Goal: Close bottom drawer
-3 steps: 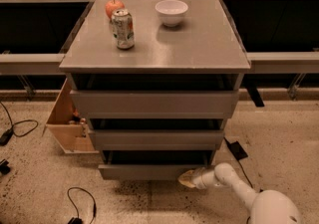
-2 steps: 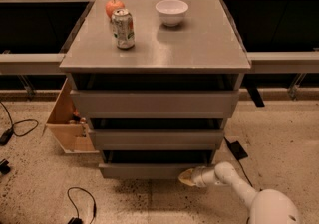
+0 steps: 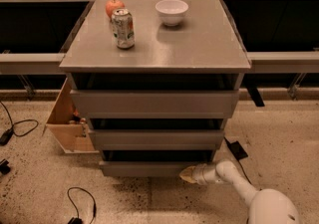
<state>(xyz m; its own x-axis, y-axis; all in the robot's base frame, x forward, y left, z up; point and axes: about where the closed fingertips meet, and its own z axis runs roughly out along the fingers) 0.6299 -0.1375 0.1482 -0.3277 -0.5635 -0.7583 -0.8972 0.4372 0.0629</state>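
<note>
The gripper (image 3: 190, 174), a cream-coloured, tapered tip on a smooth white tubular arm (image 3: 233, 177), is seen low above the floor, set against the right end of the bottom drawer's front. Whether it is open or closed cannot be told, and nothing is seen to be held in it.

The speckled, stone-like floor (image 3: 40, 178) is spread beneath and all around it. Above and to the left of the gripper the grey cabinet (image 3: 199, 49) is stood, boxy, with a flat matt top. The bottom drawer (image 3: 144, 168), directly left of the gripper, is shown as a wide, shallow grey band with a plain flat front, pulled out slightly, a dark gap being left above it. Further left and a little higher, a light wooden box (image 3: 65, 128) is leant against the cabinet's side.

Far above the gripper, on the top, a round white bowl (image 3: 172, 11), a cylindrical metal can (image 3: 123, 29) and a reddish apple (image 3: 114, 6) are set. A thin black cable (image 3: 82, 198) is looped on the floor well to the left.
</note>
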